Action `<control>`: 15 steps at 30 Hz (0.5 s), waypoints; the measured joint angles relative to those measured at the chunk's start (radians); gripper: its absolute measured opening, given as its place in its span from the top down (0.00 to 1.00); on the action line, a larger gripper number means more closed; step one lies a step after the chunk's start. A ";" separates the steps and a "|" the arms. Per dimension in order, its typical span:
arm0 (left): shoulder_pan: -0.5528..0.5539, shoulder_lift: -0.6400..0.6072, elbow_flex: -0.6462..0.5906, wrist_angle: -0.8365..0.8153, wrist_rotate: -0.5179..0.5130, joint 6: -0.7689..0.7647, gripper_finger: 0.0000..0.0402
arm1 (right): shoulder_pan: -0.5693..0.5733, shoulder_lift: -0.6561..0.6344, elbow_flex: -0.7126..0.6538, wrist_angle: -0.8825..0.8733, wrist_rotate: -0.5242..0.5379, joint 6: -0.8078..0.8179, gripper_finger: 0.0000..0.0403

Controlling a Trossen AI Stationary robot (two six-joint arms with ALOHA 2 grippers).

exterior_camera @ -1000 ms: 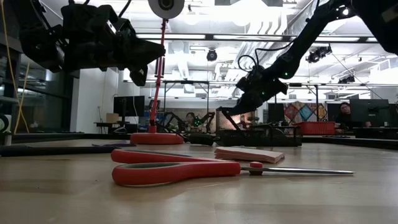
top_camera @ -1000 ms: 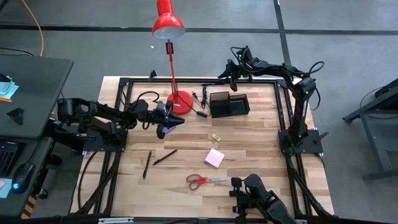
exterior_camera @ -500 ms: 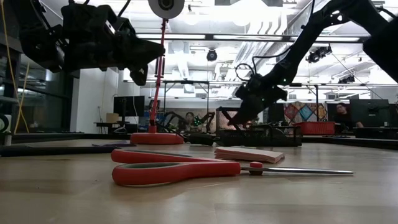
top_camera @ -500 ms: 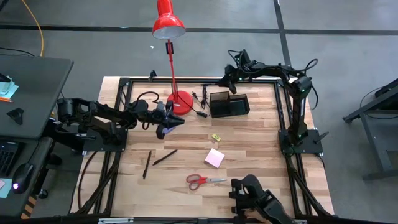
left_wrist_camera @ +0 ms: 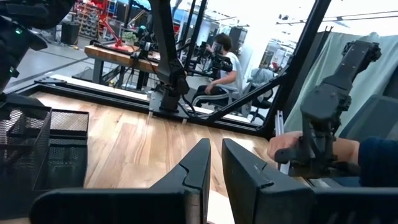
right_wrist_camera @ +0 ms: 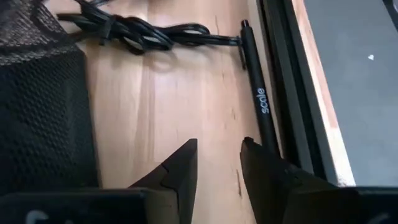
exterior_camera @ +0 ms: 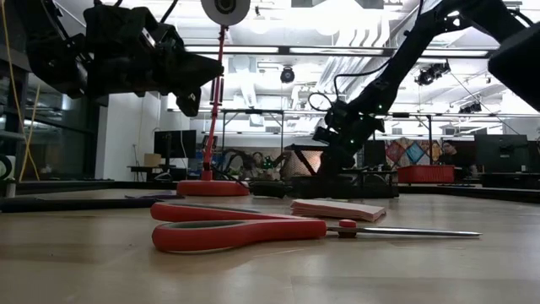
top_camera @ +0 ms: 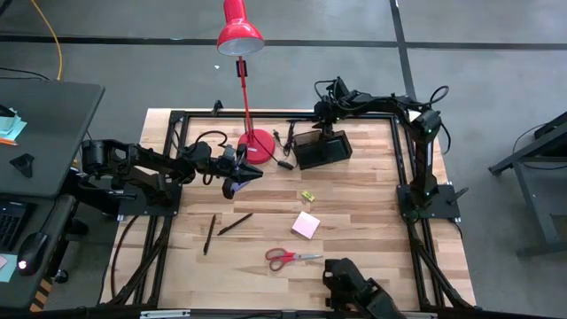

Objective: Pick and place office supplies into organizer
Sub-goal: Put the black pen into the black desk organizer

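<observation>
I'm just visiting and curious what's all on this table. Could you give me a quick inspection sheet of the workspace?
Surface: wooden table, inside a black frame.
Job's things: black mesh organizer at the far side; red-handled scissors, pink note pad, tiny yellow piece, two dark pens lying loose; another pen by the frame.
Clutter: red desk lamp.
Grippers: left gripper shut, empty, above the table; right gripper slightly open, empty, at the organizer.
Cables: coiled black cord beside the organizer.
Surroundings: a seated person; desk at left.
</observation>
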 joint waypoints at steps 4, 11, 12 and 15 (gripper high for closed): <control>0.000 0.000 0.000 -0.005 0.000 0.000 0.92 | 0.015 0.000 0.000 0.010 0.069 -0.034 0.72; 0.000 0.000 0.000 -0.027 0.000 0.004 0.92 | 0.045 0.000 0.000 -0.015 0.102 -0.014 0.72; 0.000 0.000 0.000 -0.030 0.000 0.008 0.92 | 0.048 0.000 0.000 -0.017 0.104 -0.010 0.72; 0.000 0.000 0.000 -0.039 0.000 0.016 0.92 | 0.055 -0.001 0.000 -0.038 0.105 0.012 0.72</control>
